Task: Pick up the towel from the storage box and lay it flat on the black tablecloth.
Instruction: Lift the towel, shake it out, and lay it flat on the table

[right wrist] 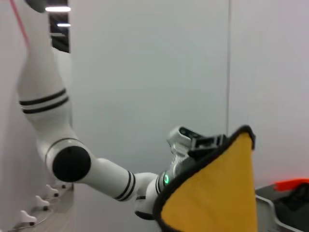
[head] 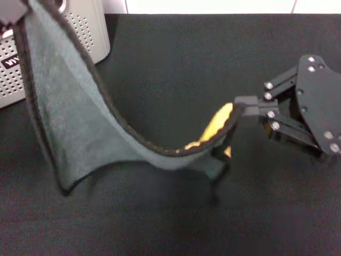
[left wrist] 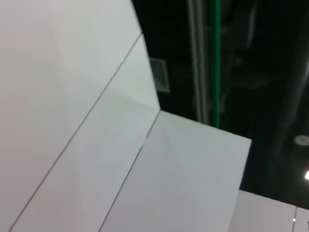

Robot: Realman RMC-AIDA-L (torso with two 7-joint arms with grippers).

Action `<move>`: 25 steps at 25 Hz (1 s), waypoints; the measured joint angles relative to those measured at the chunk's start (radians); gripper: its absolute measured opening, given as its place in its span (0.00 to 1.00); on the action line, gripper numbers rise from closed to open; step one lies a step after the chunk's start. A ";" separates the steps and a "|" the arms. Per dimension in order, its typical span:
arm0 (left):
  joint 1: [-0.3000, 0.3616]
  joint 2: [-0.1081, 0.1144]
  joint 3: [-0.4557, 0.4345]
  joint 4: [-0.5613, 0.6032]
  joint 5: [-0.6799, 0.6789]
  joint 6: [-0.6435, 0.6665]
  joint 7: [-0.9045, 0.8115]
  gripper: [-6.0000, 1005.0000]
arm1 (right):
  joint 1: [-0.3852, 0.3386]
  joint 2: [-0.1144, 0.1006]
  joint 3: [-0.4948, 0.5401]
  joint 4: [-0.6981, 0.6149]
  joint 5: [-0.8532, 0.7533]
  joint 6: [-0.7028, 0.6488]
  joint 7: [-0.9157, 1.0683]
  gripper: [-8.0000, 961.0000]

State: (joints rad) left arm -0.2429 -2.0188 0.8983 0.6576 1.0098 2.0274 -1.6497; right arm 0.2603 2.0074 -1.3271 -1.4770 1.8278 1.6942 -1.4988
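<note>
The grey-green towel (head: 69, 117) with black edging hangs stretched in the air between my two grippers, sagging in the middle above the black tablecloth (head: 186, 58). My right gripper (head: 240, 106) is shut on one corner, where the yellow reverse (head: 218, 125) shows. The towel's other end rises out of the head view at the top left, in front of the light grey perforated storage box (head: 90, 32). In the right wrist view the yellow side (right wrist: 217, 193) fills the lower right, and my left gripper (right wrist: 193, 142) holds its upper edge. The left wrist view shows only white wall panels and the dark ceiling.
The storage box stands at the tablecloth's far left corner. The tablecloth spreads wide under and to the right of the towel. My left arm (right wrist: 72, 162) reaches across in the right wrist view. A red object (right wrist: 292, 183) lies far off.
</note>
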 joint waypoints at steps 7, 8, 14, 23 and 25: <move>0.087 0.004 0.014 0.019 0.007 0.003 -0.015 0.02 | -0.141 -0.002 0.036 -0.134 0.039 0.033 0.071 0.02; 0.099 0.004 0.027 0.028 0.008 0.005 -0.024 0.02 | -0.176 -0.003 0.040 -0.161 0.047 0.041 0.089 0.02; 0.168 -0.003 0.113 0.074 -0.002 0.009 -0.055 0.02 | -0.326 -0.005 0.042 -0.258 0.085 0.091 0.110 0.02; 0.310 -0.003 0.143 0.145 -0.017 0.011 -0.051 0.02 | -0.435 -0.012 0.008 -0.315 0.144 0.115 0.105 0.02; 0.326 -0.004 0.173 0.181 -0.025 0.012 -0.074 0.02 | -0.445 -0.015 0.002 -0.310 0.157 0.117 0.118 0.02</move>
State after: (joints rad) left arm 0.0831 -2.0226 1.0716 0.8384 0.9850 2.0396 -1.7233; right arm -0.1849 1.9925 -1.3253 -1.7870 1.9847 1.8110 -1.3803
